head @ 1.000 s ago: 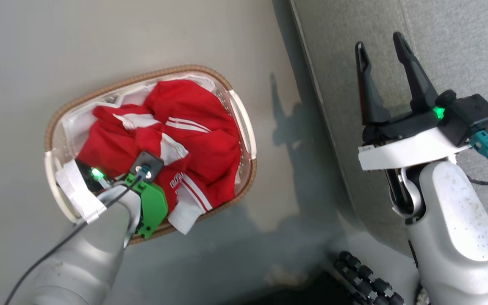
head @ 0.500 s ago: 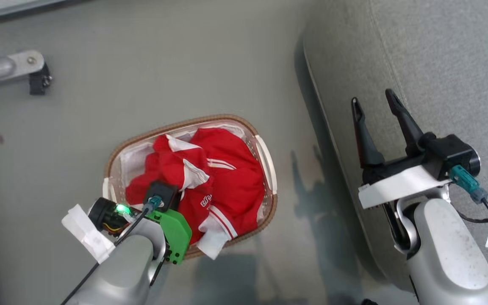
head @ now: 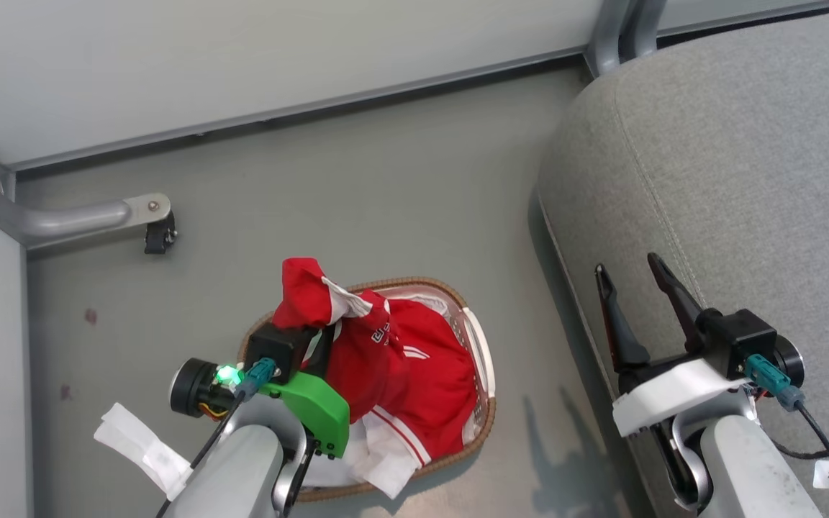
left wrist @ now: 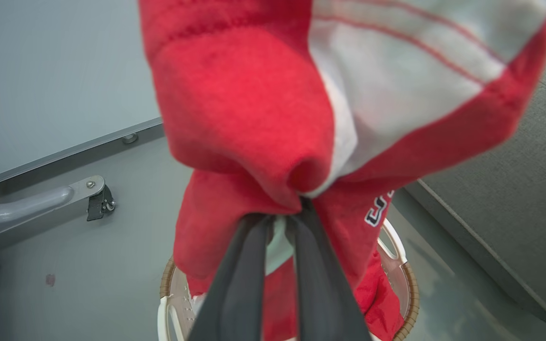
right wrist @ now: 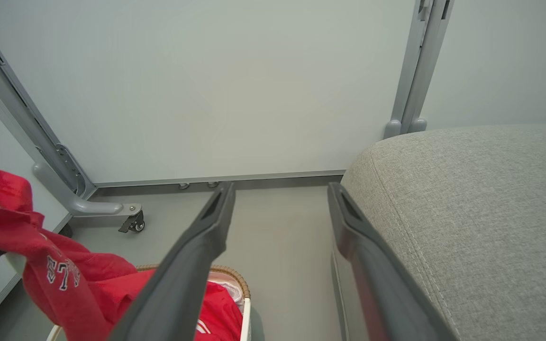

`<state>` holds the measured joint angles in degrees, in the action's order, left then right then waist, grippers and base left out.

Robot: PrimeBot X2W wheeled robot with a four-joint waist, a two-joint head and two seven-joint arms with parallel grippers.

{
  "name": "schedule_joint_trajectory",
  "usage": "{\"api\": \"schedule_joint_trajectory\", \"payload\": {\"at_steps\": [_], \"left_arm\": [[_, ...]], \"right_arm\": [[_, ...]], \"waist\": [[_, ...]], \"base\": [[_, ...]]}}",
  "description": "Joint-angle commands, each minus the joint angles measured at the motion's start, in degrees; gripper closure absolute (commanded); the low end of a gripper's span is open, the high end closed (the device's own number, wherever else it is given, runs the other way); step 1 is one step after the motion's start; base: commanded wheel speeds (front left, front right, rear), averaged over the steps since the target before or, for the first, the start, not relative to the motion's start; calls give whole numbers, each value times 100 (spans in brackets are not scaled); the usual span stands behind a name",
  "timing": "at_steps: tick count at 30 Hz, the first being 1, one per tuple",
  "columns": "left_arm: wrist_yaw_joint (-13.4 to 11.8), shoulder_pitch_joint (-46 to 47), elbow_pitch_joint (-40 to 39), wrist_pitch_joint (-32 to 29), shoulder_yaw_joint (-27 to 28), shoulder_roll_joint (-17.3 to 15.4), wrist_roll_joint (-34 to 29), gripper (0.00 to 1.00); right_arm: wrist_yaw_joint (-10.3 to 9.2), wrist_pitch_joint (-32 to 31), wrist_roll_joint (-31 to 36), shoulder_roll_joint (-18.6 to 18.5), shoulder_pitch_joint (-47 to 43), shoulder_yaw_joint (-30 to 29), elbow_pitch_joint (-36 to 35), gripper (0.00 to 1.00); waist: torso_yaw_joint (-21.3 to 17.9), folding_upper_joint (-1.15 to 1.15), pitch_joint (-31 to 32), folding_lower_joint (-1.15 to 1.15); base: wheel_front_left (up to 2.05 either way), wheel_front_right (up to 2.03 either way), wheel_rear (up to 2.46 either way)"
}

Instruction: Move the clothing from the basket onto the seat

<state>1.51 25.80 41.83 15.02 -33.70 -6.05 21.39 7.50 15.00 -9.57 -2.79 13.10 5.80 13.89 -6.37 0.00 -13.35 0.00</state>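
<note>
A red garment of the clothing (head: 400,367) with white stripes hangs from my left gripper (head: 322,332), which is shut on a bunched fold of it, lifted above the basket (head: 488,424). Its lower part still trails into the basket. In the left wrist view the two fingers pinch the clothing (left wrist: 244,94) at my left gripper (left wrist: 285,215), with the basket (left wrist: 408,284) below. My right gripper (head: 627,266) stands open and holds nothing, over the left edge of the grey seat (head: 745,180). In the right wrist view my right gripper (right wrist: 281,189) points at the floor beside the seat (right wrist: 467,213).
A grey metal frame leg with a caster (head: 152,223) stands on the floor at the left, against a pale wall panel (head: 278,57). A white part of the clothing hangs over the basket's near rim. Grey floor (head: 386,201) lies between basket and seat.
The head camera has tilted up, so the wall and frame leg come into view. My left gripper has risen with the red garment, pulling it up from the basket. The right gripper stays open.
</note>
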Motion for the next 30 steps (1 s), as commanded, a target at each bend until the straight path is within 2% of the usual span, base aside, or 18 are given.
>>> {"api": "schedule_joint_trajectory", "payload": {"at_steps": [1,9,15,22,30], "left_arm": [[5,-115,-187,21,76,18,-59,100],[87,-278,-1180,22,412,89,-288,100],[163,-268,-1657,21,470,174,-351,100],[265,-125,-1902,22,264,248,-418,100],[347,-5,-1988,22,-87,294,-294,100]], "right_arm": [[-2,28,21,-24,-160,0,36,0],[-2,28,50,-24,-508,87,197,0],[-2,28,38,-25,-677,372,365,0],[-3,28,300,-33,-400,1257,567,0],[-3,28,303,-181,386,2239,1068,0]], "waist": [[137,0,464,0],[228,0,821,0],[318,0,994,0],[473,0,993,0],[794,0,961,0]], "base": [[0,0,0],[0,0,0],[0,0,0],[0,0,0],[0,0,0]]}}
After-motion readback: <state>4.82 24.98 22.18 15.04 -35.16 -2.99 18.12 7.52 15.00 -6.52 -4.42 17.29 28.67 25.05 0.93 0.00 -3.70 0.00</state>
